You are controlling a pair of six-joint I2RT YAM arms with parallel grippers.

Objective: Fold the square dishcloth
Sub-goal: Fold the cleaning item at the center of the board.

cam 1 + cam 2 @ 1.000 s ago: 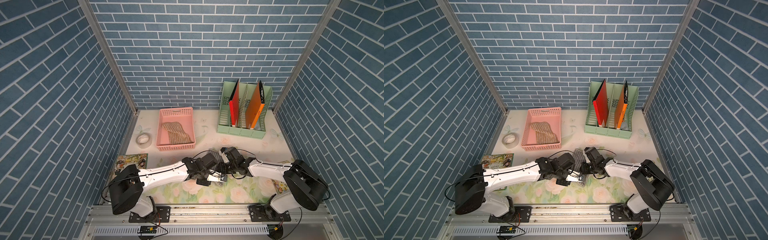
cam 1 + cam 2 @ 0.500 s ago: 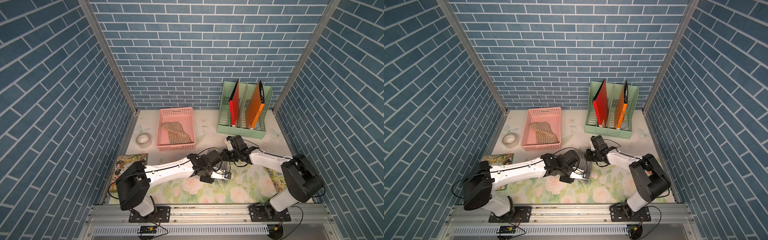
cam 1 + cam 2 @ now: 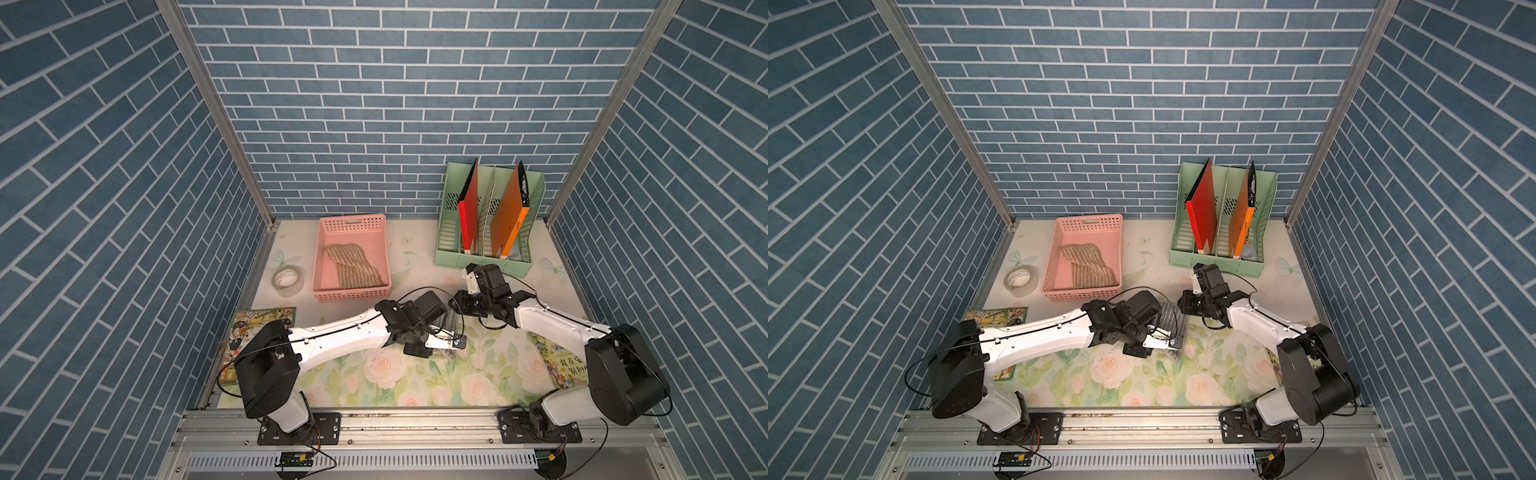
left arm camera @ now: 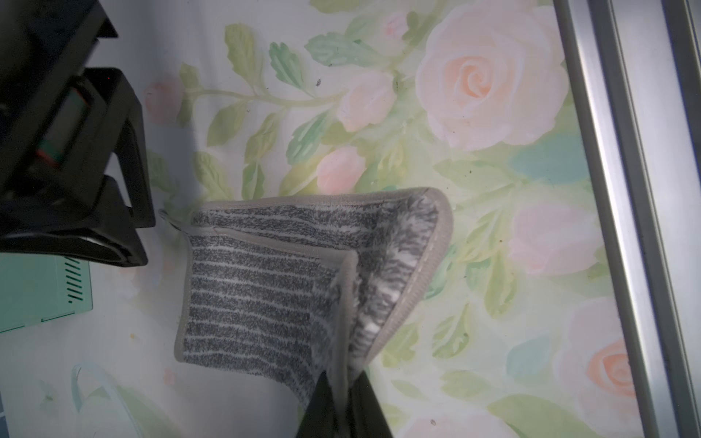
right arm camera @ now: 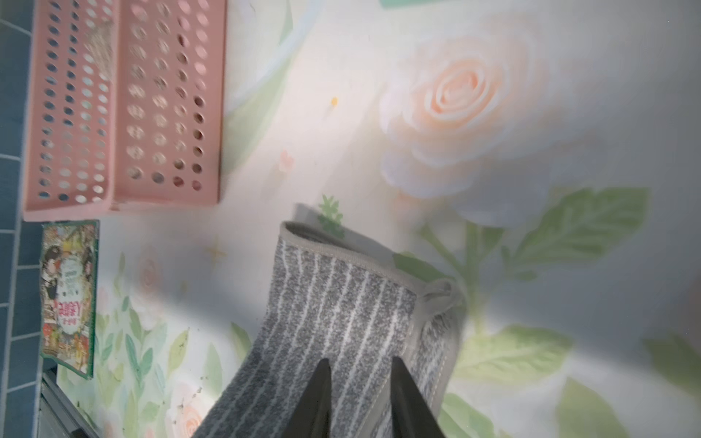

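Grey white-striped square dishcloth with grey binding (image 4: 265, 288) sits mid-counter, on the rose-print counter (image 3: 415, 382), between the two wrists. It is nearer the front than the pink perforated plastic basket (image 3: 353, 222). In both top views it's mostly hidden under the left wrist, with only a strip showing (image 3: 1169, 318).

Left jaws: nearly closed, pinching a bound edge of the dishcloth. In the left wrist view that edge is raised and curls over the flat part, so the dishcloth is partly doubled and the layers are not aligned. The rest slopes down from the raised jaws.

Right jaws: part open, nothing clamped. In the right wrist view the stripes (image 5: 341, 303) show through the gap between the fingers (image 5: 322, 394). In the left wrist view the right jaws are just beside the corner with the small hanging loop (image 4: 167, 220); can't tell if they touch it.

Other items, all apart from the dishcloth:
- beige striped cloth (image 3: 353, 266) in the basket
- clear tape roll (image 3: 286, 280) beside the basket
- mint green file rack (image 3: 449, 249) at the back, holding a red folder (image 3: 469, 216) and an orange folder (image 3: 509, 216)
- picture book (image 3: 257, 328) at the left edge
- second picture book (image 3: 565, 365) at the right edge, partly under the right arm
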